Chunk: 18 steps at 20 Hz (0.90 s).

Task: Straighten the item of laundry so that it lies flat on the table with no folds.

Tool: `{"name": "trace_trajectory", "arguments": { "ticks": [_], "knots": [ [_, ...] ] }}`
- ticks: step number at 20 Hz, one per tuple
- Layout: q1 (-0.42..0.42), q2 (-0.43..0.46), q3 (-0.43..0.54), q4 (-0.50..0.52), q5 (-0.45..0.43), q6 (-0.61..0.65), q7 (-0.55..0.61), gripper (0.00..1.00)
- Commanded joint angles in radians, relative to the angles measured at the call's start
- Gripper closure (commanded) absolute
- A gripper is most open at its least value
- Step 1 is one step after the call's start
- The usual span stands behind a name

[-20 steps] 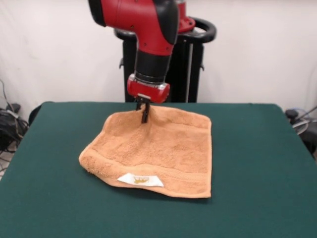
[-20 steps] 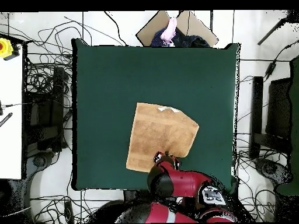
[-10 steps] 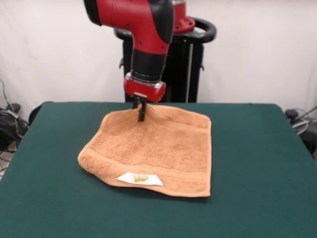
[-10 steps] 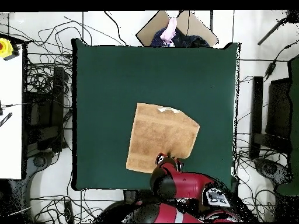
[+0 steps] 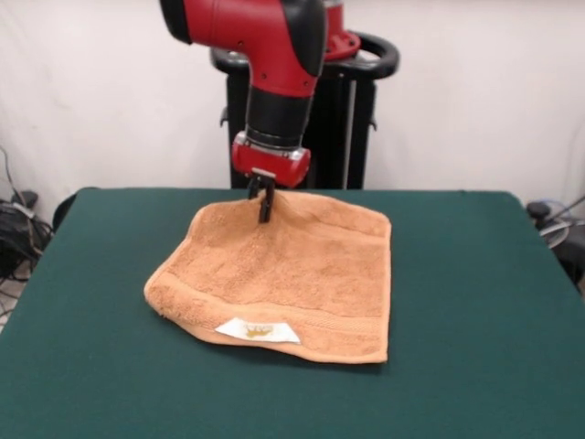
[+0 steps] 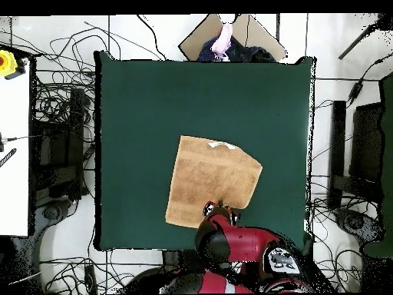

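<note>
Towel [image 5: 291,279] of orange-tan terry lies on the table [image 5: 475,302], whose dark green cloth spreads far wider than the fabric on every side. Along the towel's edge farthest from the pedestal [image 5: 343,128] sits a small white label [image 5: 259,331], and just inside that edge runs a woven band. The corner to the label's left is rounded and bulky, the cloth there doubled under itself. The opposite edge, nearest the pedestal, rises in a small peak where the gripper [image 5: 265,208] meets it. The red and black arm [image 5: 274,64] comes straight down onto that peak, and the dark fingertips are pinched together on the raised cloth. From above, the towel [image 6: 213,180] lies toward the pedestal side of the table [image 6: 138,115], and the arm [image 6: 230,242] covers the gripped edge.
</note>
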Motion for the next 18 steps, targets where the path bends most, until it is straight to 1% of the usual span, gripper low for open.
{"name": "trace_trajectory", "arguments": {
  "ticks": [1,3,4,7,11,17,18],
  "knots": [
    [-0.007,-0.019,0.048,-0.038,-0.022,0.020,0.070,1.00],
    [-0.022,-0.025,0.059,-0.043,-0.022,0.037,0.068,1.00],
    [0.006,-0.018,0.025,-0.050,-0.010,0.000,0.081,0.00],
    [-0.007,-0.023,0.034,-0.047,-0.013,0.007,0.080,0.00],
    [0.009,-0.020,0.019,-0.043,-0.014,-0.008,0.081,0.00],
    [0.001,-0.011,0.028,-0.047,-0.020,-0.008,0.078,0.00],
    [0.016,-0.014,0.021,-0.031,-0.007,-0.013,0.091,0.00]
  ]
}}
